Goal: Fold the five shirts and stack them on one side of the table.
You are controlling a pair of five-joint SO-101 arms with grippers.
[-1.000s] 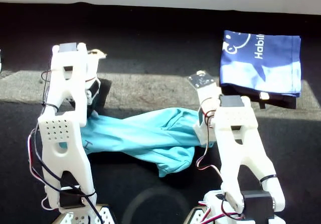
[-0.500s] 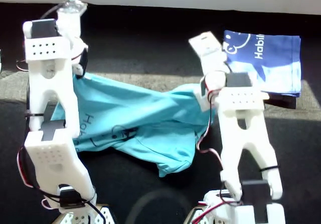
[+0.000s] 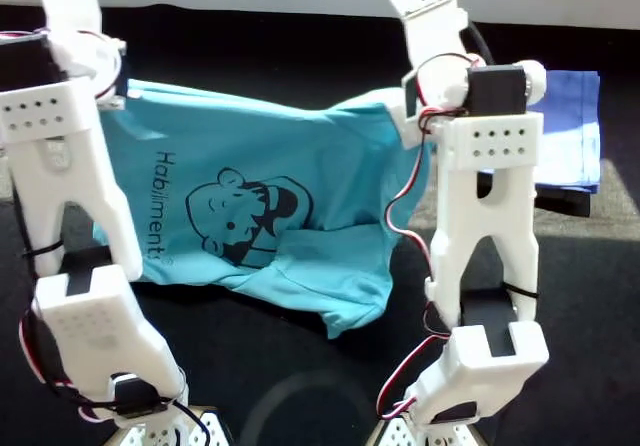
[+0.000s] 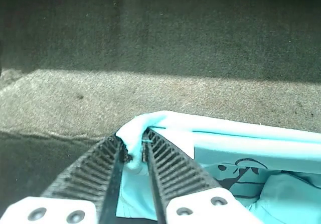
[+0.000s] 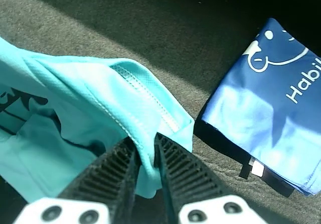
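Pinching teal shirt [image 3: 250, 216] at top corners with left gripper [image 4: 133, 146] and right gripper [image 5: 145, 144], both clamped tight. Holds it spread across centre of frame, probably for laying flat. Upper right: folded blue shirt [image 3: 575, 131] — likely stack spot.

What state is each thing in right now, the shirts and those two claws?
teal shirt: unfolded, spread between both grippers.
blue shirt: folded, lying on the black shirt.
black shirt: folded, under the blue one.
left gripper: shut on the teal shirt's edge.
right gripper: shut on the teal shirt's edge.
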